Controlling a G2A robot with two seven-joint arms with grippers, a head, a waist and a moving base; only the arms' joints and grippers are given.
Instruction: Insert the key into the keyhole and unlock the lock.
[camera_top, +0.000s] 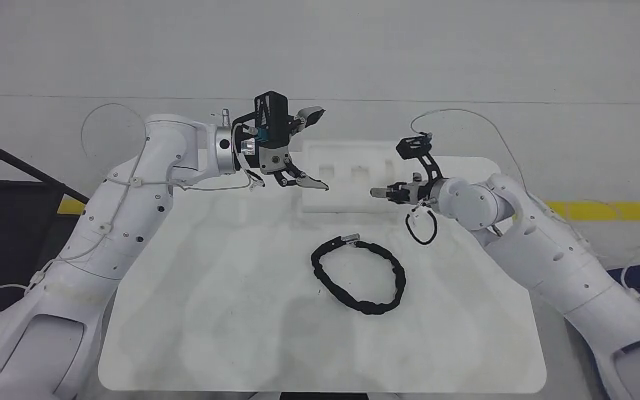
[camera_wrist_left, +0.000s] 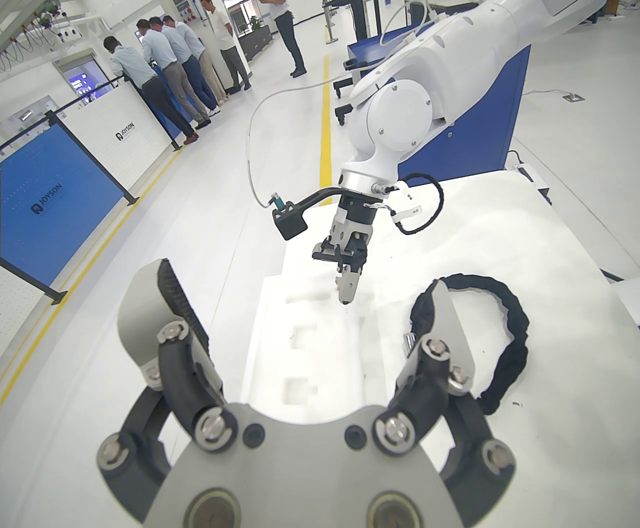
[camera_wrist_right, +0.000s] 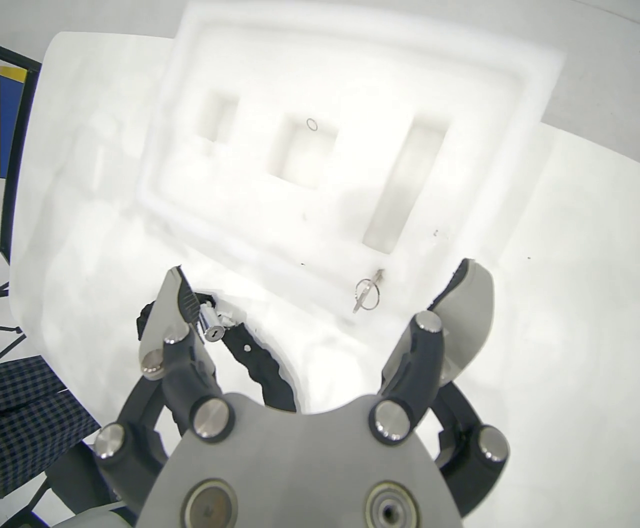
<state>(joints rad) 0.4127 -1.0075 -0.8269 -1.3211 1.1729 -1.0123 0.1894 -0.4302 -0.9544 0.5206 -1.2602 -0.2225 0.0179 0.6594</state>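
On the white table (camera_top: 200, 330), the key (camera_wrist_right: 367, 295) lay on the foam tray (camera_top: 330, 205), with the cable lock (camera_wrist_left: 520, 330) near that tray. Our right gripper (camera_wrist_right: 320, 270) hung unclenched above the key, likely to grasp it; our left gripper (camera_top: 320, 150) was likewise released.

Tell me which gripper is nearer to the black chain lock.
Right. The right gripper hangs over the foam tray, just past the black chain lock; the left gripper is farther off, at the tray's other end.

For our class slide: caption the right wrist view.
Open right gripper over the ringed key, the keyhole close by.
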